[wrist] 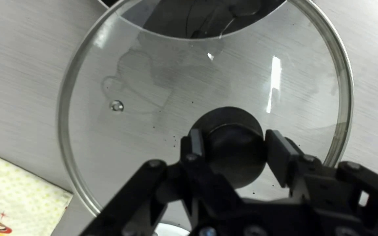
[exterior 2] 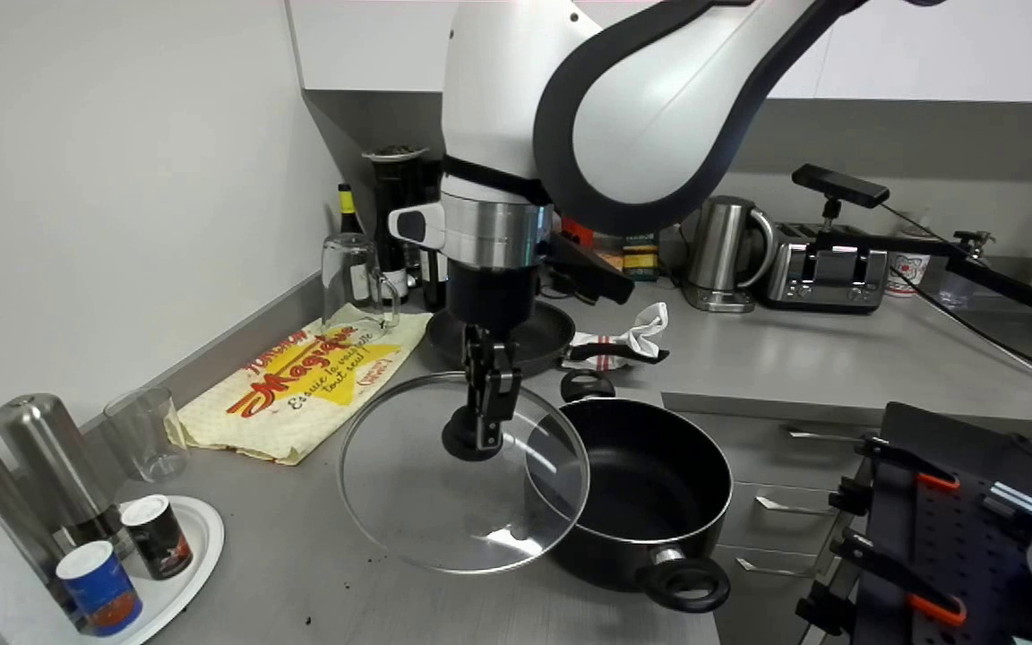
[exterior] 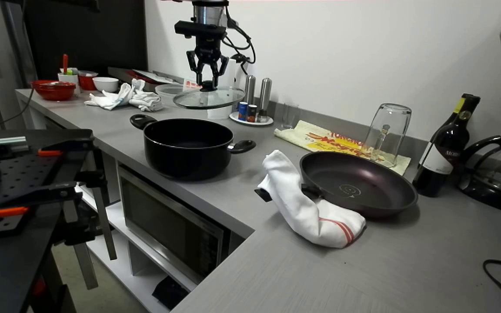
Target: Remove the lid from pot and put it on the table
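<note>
The lid [exterior: 228, 98] is a round clear glass disc with a metal rim and a black knob. My gripper [exterior: 207, 83] is shut on the knob and holds the lid in the air, roughly level. In the wrist view the fingers [wrist: 231, 144] stand on both sides of the knob of the lid [wrist: 176, 85]. The black pot [exterior: 187, 154] stands uncovered on the grey table [exterior: 302, 278]. In an exterior view the lid [exterior 2: 408, 493] hangs beside the pot [exterior 2: 606, 564], overlapping its edge in the picture, with my gripper [exterior 2: 485, 439] above it.
A white plate [exterior: 233, 115] with shakers stands near the wall by the lid. A yellow printed cloth [exterior: 307, 132], an upturned glass mug [exterior: 389, 130], a frying pan [exterior: 355, 187] and a white towel [exterior: 294, 208] lie further along. White cloths [exterior: 120, 98] lie on the far side.
</note>
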You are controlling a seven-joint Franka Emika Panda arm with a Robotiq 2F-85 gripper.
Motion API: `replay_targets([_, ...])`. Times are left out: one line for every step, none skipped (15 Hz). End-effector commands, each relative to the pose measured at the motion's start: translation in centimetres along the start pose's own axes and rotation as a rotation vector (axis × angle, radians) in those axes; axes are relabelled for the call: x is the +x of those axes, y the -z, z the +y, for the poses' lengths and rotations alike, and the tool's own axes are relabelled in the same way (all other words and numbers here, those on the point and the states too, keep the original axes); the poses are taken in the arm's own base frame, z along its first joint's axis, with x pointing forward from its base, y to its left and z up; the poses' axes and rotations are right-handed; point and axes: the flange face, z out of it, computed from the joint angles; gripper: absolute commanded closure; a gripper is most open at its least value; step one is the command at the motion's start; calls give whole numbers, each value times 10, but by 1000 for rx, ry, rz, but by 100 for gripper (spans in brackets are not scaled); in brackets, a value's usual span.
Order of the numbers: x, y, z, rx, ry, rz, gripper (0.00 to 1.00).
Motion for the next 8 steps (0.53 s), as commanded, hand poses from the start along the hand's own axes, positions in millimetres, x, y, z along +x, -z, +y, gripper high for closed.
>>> replay_targets([36,-4,-2,11,63,0,76])
replay_targets([44,-7,-6,15,77,-3,76])
replay_targets([51,-10,-10,20,91,-7,76])
replay_targets([58,-12,-15,22,107,-12,76])
replay_targets([64,-14,-21,24,126,-18,76])
replay_targets([70,-16,-26,26,142,-23,76])
replay_targets([76,-19,-31,29,157,-28,76])
replay_targets([81,-21,-35,34,170,-33,76])
